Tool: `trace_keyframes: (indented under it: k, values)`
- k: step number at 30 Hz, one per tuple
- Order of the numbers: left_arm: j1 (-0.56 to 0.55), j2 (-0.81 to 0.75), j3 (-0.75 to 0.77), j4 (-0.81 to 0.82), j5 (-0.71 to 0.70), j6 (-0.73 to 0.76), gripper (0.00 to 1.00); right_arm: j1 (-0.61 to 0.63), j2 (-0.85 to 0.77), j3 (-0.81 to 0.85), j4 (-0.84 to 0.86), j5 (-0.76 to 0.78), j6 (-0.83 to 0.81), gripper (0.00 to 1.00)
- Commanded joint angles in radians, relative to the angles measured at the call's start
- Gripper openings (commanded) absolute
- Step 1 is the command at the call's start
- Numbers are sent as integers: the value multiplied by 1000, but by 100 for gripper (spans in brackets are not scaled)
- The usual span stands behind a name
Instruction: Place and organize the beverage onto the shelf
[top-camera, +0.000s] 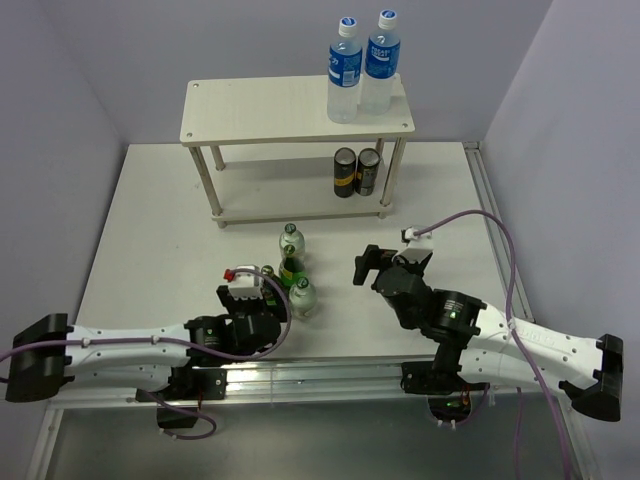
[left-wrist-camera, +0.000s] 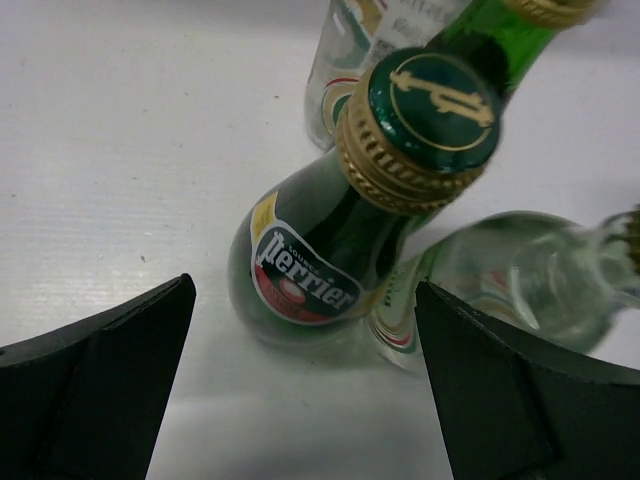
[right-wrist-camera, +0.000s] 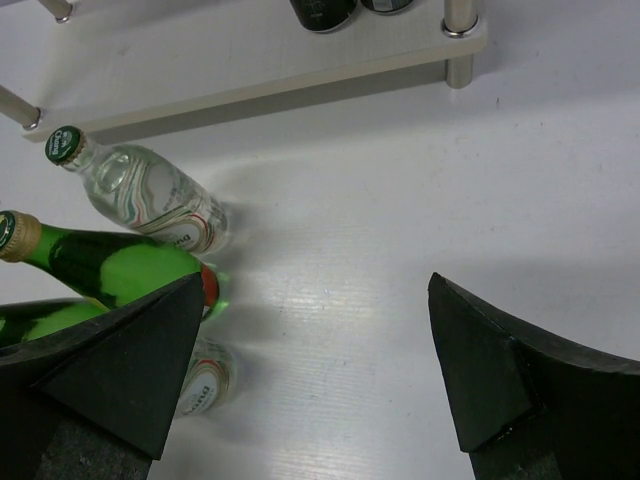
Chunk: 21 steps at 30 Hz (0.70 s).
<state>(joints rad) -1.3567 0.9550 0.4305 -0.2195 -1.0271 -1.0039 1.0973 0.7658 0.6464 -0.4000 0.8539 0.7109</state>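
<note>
Shelf (top-camera: 260, 105) of pale wood stands at the far side of the worktop (top-camera: 160, 230). Two blue-labelled plastic bottles (top-camera: 344, 70) are side by side on its top board. They are at the right end, the nearer one close to the front edge. The rest of that board runs off to the left as bare wood. On the lower board, just inside the shelf's right front leg, two dark cans (top-camera: 345, 172) stand together.

Four small bottles are bunched on the worktop in front of the shelf, about at its middle. A clear bottle (top-camera: 291, 240) with a green cap is nearest the shelf, near the lower board's front edge but apart from it. Behind it, away from the shelf, come a green bottle (top-camera: 292, 268) and a second clear bottle (top-camera: 302, 297). They are packed so close that I cannot tell whether they touch.

The fourth, a green Perrier bottle (left-wrist-camera: 320, 260) with a gold collar, stands on the cluster's left side. The left hand (left-wrist-camera: 305, 290) hangs over it with its fingers (left-wrist-camera: 100, 390) spread wide. The wrist view shows a strip of worktop to the left of the glass, a clear bottle to its right and no contact.

The right hand (top-camera: 365, 265) hovers in front of the shelf's right end, apart from the bunch. Its fingers (right-wrist-camera: 510, 370) are also spread wide with only worktop between them. Open worktop lies from there to the shelf's front edge and right front leg.
</note>
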Motion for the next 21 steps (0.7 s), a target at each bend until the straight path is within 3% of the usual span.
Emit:
trace_keyframes:
  k: [1, 21]
  values:
    - [40, 70, -21, 179, 19, 99, 99, 7, -11, -2, 12, 39, 15, 100]
    - [145, 304, -116, 574, -4, 215, 99, 9, -54, -47, 10, 40, 13, 100]
